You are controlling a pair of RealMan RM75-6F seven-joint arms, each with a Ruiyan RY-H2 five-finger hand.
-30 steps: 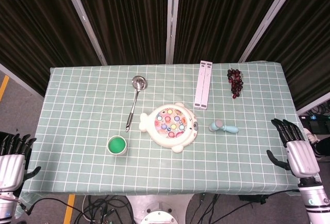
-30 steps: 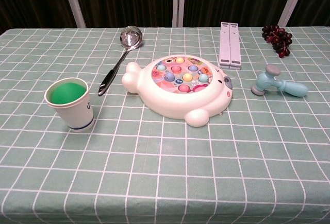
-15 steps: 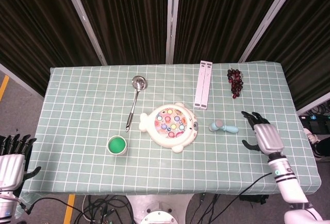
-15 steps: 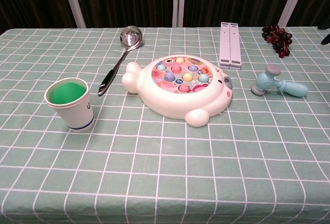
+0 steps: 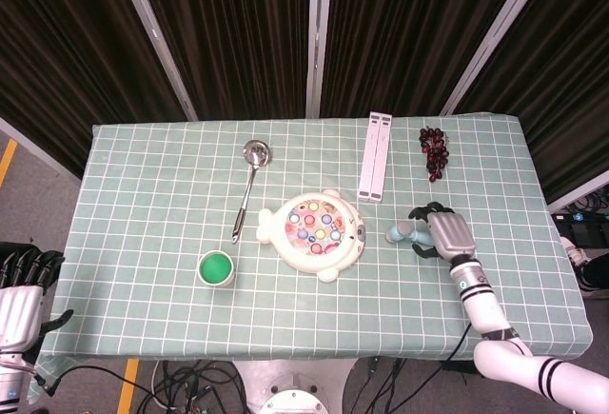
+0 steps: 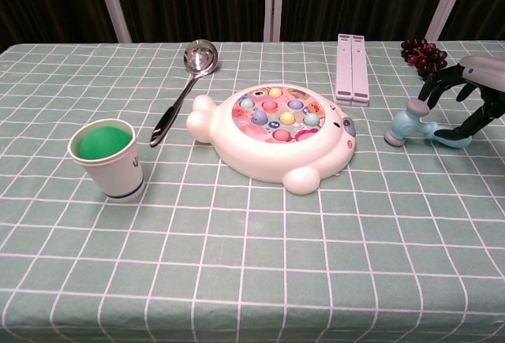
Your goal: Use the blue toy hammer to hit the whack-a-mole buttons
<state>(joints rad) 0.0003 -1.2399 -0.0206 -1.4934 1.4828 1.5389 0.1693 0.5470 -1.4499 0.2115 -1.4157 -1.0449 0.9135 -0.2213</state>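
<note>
Green checkered tablecloth (image 5: 143, 176) everywhere, and the right hand (image 5: 447, 234) is arched palm-down over the handle of the blue toy hammer (image 6: 422, 127), fingers (image 6: 432, 87) spread and curled down around it, not clamped on it as far as I can see. Hammer's lying flat just right of the whack-a-mole toy (image 6: 276, 130), grey-capped head toward it. Left hand (image 5: 21, 295) hangs off the table's near-left corner, fingers apart, holding nothing.

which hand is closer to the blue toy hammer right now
Right. The right hand hovers directly over the blue toy hammer, fingers arched around its handle. The left hand is off the table's near-left corner, far across from it.
</note>
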